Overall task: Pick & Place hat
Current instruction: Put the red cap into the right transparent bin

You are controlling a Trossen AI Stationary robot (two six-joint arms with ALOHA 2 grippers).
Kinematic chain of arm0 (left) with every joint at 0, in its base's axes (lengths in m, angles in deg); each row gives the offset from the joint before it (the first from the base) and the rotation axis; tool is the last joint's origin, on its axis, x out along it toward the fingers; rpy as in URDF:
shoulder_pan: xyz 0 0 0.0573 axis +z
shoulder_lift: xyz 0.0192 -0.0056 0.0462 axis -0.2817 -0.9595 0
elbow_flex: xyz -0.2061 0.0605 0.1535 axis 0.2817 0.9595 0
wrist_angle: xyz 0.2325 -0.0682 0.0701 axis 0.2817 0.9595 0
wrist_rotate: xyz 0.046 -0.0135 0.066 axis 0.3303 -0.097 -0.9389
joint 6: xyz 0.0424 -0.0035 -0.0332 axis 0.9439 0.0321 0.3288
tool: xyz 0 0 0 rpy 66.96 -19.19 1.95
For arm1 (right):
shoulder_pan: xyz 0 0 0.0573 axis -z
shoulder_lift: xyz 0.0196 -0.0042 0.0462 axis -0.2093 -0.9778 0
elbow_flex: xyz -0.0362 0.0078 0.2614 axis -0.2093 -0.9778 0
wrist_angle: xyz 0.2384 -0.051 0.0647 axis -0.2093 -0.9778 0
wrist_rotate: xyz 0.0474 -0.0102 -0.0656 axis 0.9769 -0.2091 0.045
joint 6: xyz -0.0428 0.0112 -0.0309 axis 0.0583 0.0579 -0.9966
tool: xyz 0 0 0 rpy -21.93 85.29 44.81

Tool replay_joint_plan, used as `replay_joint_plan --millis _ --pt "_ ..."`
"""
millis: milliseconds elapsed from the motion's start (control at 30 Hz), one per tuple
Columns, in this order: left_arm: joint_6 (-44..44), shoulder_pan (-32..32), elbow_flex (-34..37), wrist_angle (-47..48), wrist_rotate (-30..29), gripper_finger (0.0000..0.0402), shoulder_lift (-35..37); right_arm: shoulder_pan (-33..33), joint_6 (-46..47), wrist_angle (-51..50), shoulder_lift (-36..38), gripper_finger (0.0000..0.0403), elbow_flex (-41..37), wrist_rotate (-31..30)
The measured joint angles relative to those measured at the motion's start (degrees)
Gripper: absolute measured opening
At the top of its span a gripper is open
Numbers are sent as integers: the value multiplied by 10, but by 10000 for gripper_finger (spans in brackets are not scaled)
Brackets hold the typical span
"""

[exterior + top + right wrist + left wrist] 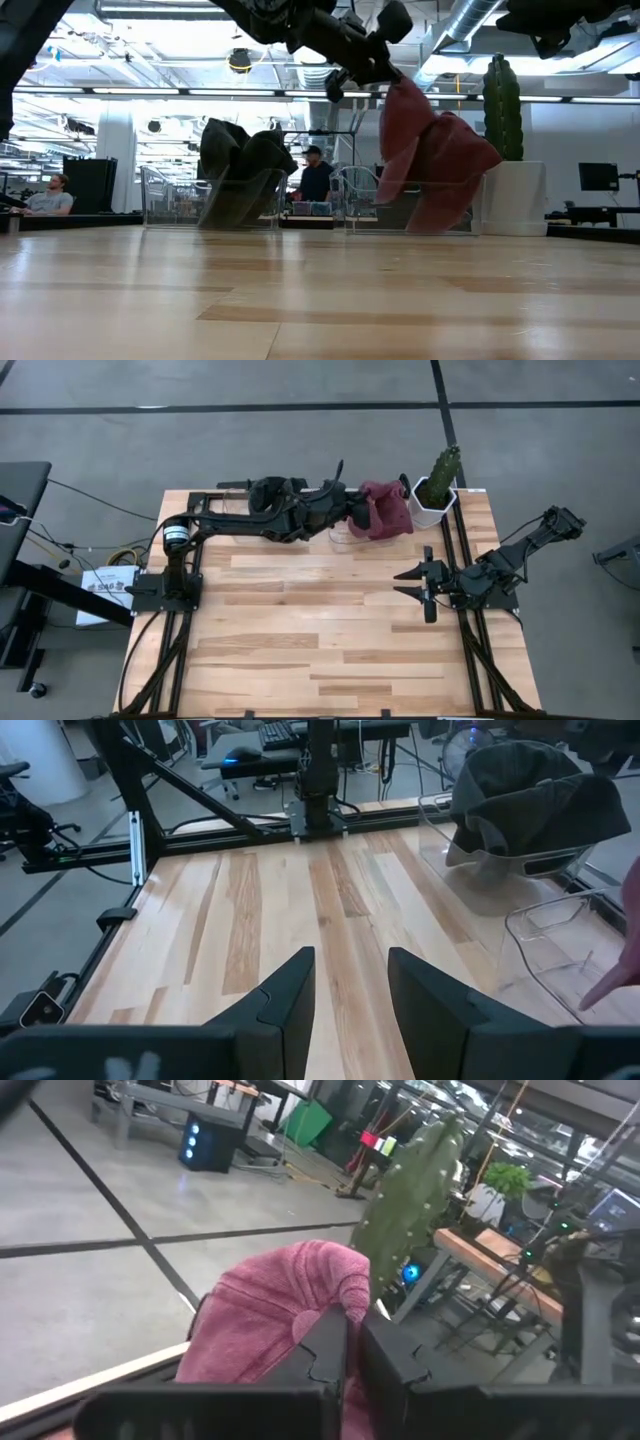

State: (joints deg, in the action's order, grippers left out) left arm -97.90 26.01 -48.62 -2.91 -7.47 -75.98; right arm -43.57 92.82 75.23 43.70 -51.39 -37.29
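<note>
Item: hat (385, 510), dark red, soft fabric. It hangs in the air near the far edge of the counter (330, 630), above a clear plastic bin (400, 205), its lower folds drooping well below the bin's rim, nearly to its bottom, in the low view. It sits just beside the white planter (432, 506) with the green cactus (443, 466).

Holder: left gripper (352, 1342), reached along the counter's far side from the left arm's base. Its fingers (325, 1350) are pressed together on a fold of the hat's cloth, and the hat dangles from that pinch.

Second bin: clear plastic bin with dark hat (240, 185), standing to the left of the first in the low view, also on the counter's far side. The dark hat (525, 800) lies slumped over its rim.

Idle unit: right gripper (420, 590), at the counter's right side, well apart from the hat, pointing across the wooden boards. Its fingers (290, 990) stand apart with a gap between them and hold nothing.

Surroundings: light wooden plank counter on a black rail frame (180, 605); grey floor around it. Two people (318, 180) show far off in the room behind, one seated at the left of the low view.
</note>
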Motion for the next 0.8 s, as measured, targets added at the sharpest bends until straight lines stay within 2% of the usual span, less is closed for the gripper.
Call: replay_joint_plan --millis 67,333,800 --pt "-1 -4 0 0 -1 21 0 0 0 0 0 118 0 0" --pt "-12 -18 -1 -43 -79 21 -23 0 -4 0 0 118 0 -1" --pt "-27 -18 0 -176 -83 21 -88 0 -5 0 0 118 0 -2"
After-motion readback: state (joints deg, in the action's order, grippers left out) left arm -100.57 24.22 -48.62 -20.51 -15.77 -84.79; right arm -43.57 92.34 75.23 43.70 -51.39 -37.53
